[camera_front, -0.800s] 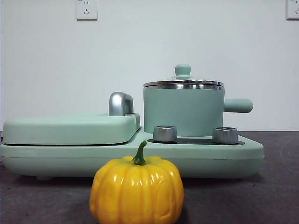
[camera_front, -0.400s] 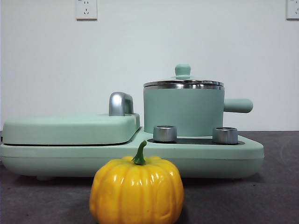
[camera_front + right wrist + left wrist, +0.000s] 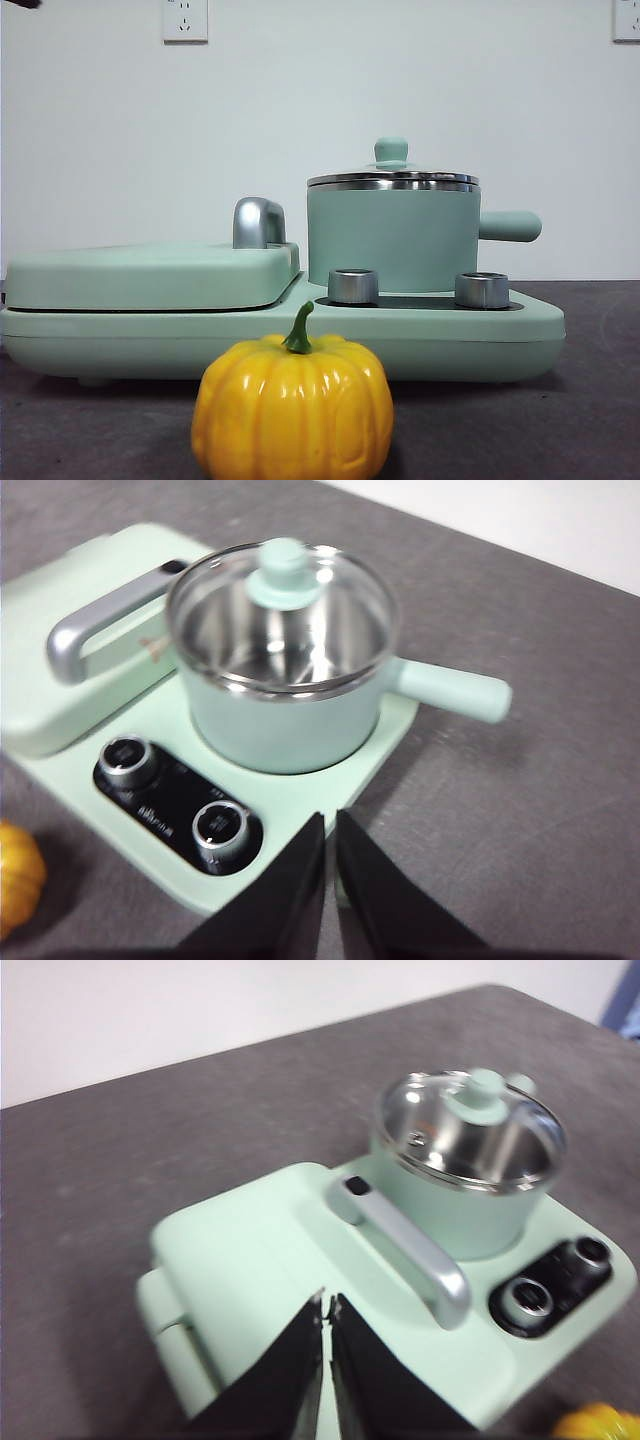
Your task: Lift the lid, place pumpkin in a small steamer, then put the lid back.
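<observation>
Both pincers, the left gripper (image 3: 326,1312) and the right gripper (image 3: 329,828), are pinched nearly closed and hold nothing. The lid (image 3: 392,178) sits on the small steamer (image 3: 392,238). The pumpkin (image 3: 292,408) sits on the table in front.

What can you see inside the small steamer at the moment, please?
Through the lid, seated on the small steamer, only bare shiny steel walls show; part of the floor is hidden by glare and the knob.

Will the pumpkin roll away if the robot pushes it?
Probably only a little: the pumpkin looks squat and ribbed, sitting flat on the table, so it may slide or wobble instead. Its glossy skin looks slippery for jaws. The thin stem might bend if grabbed.
</observation>
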Robot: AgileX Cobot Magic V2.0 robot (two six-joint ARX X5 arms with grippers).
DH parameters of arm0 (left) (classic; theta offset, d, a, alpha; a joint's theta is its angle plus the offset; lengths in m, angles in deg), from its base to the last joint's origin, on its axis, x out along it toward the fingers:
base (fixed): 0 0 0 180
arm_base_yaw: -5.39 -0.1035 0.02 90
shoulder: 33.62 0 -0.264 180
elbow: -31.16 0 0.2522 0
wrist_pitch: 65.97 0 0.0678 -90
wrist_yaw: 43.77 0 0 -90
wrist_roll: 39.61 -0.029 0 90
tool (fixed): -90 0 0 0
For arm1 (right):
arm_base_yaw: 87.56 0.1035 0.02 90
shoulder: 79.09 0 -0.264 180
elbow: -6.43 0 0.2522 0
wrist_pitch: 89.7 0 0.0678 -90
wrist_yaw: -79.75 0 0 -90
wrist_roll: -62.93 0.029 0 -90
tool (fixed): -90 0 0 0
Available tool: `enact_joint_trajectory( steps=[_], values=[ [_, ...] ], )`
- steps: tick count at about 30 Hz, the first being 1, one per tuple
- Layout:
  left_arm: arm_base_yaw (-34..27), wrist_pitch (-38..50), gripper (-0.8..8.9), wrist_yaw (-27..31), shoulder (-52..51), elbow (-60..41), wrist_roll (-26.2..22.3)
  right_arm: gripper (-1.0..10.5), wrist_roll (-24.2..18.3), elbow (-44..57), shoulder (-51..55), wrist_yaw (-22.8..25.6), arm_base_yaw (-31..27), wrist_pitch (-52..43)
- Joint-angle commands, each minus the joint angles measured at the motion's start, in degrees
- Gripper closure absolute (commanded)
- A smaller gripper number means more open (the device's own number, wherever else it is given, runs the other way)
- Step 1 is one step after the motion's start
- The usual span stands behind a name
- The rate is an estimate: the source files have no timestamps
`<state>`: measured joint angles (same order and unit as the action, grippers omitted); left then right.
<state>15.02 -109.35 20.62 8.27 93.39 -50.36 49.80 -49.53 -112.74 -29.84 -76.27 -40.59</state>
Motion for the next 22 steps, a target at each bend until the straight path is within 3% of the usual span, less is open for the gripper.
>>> enact_joint_trajectory(
  steps=[1, 7, 11, 16, 22],
  values=[
    [2.3, 0.4, 8.03, -0.9, 1.4, 1.0, -3.9, 9.3, -2.6, -1.1, -1.3, 1.6, 3.0, -0.1],
    [8.2, 0.6, 7.88, -1.0, 3.7, 1.0, -6.3, 9.3, -4.5, -1.1, -3.5, 4.2, 8.2, 0.8],
    [11.0, 1.8, 5.61, -1.0, 4.8, 1.0, -6.4, 9.1, -4.5, -1.1, -4.1, 4.2, 9.0, 0.8],
    [12.3, 3.8, 5.63, -1.0, 5.0, 1.0, -6.2, 6.5, -4.2, -1.1, -4.1, 5.5, 9.0, 0.7],
    [12.7, 10.5, 5.66, -1.0, 5.2, 1.0, -6.2, 6.4, -3.3, -1.1, -4.1, 6.6, 9.0, 0.7]
  ],
)
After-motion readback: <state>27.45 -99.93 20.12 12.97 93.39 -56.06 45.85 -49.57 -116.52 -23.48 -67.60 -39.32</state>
